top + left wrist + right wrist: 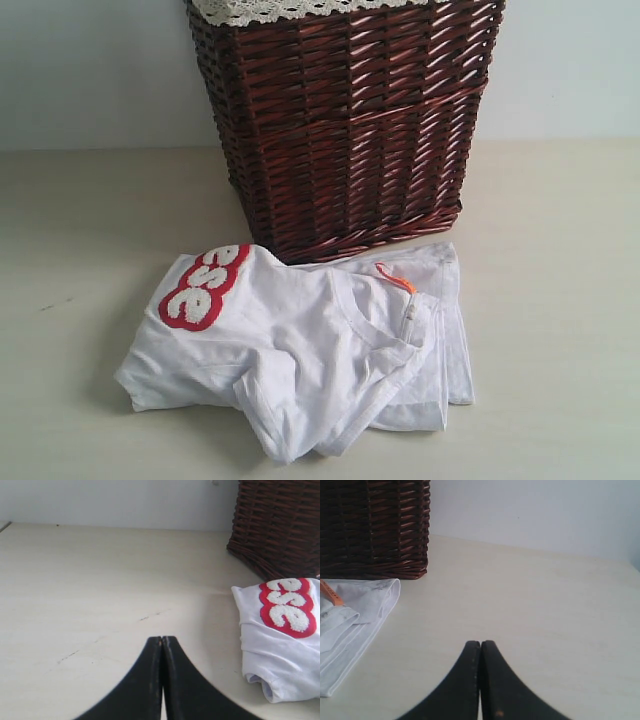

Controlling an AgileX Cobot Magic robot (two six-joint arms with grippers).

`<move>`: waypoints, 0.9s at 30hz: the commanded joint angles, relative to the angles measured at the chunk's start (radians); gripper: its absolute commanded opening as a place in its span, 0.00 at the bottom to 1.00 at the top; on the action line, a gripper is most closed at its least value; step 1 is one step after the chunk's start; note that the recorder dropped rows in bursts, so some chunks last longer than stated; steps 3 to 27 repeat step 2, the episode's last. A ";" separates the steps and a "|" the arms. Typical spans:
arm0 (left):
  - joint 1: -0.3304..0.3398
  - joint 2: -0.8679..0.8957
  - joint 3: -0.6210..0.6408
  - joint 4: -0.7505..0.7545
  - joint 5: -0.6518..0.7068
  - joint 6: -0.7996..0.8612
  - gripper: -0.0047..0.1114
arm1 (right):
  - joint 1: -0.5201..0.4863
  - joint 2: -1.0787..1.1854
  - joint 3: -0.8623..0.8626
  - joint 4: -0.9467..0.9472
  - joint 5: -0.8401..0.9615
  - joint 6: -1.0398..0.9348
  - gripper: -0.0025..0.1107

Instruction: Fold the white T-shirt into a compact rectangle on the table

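The white T-shirt (300,350) lies crumpled in a heap on the table (80,260), just in front of the basket. Its red-outlined fuzzy lettering (205,285) faces up at the heap's left end, and an orange neck tag (396,278) shows near the collar. Neither arm appears in the exterior view. My left gripper (162,639) is shut with nothing in it, over bare table (100,590) well apart from the T-shirt (280,645). My right gripper (480,643) is also shut and empty, over bare table (545,605), with the T-shirt (355,615) off to one side.
A tall dark red-brown wicker basket (345,120) with white lace trim (290,8) stands right behind the shirt, against a pale wall. The same basket shows in the left wrist view (280,525) and in the right wrist view (375,525).
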 commanded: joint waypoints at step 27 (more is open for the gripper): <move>0.003 -0.001 0.000 -0.008 -0.017 0.001 0.04 | -0.005 -0.006 0.005 0.000 -0.004 0.005 0.02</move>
